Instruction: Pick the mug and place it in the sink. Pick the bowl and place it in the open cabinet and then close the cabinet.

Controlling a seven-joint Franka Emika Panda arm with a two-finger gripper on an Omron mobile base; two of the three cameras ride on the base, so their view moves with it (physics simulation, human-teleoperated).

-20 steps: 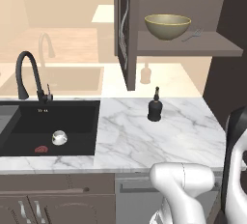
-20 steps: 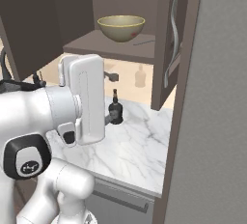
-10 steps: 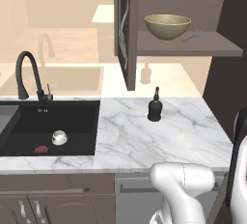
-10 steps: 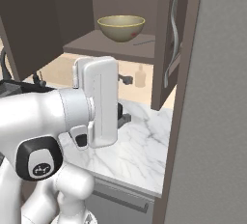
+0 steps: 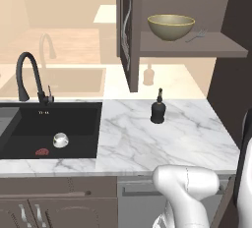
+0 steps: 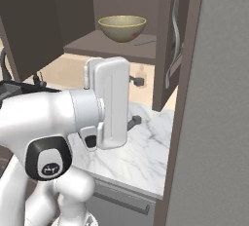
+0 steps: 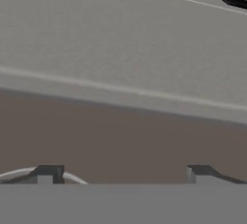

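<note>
Mug (image 5: 61, 140) sitting in sink (image 5: 74, 119), bowl (image 5: 170, 26) inside cabinet (image 5: 194, 46); I'm bringing the spread-open gripper (image 7: 123, 175) flat against the cabinet's door (image 6: 214, 98) for a steady push.

One bowl (image 5: 170, 26), one mug (image 5: 60, 139), one fork (image 5: 196, 36), one soap bottle (image 5: 157, 107), one faucet (image 5: 29, 77), two cabinet doors (image 5: 126, 30).
</note>
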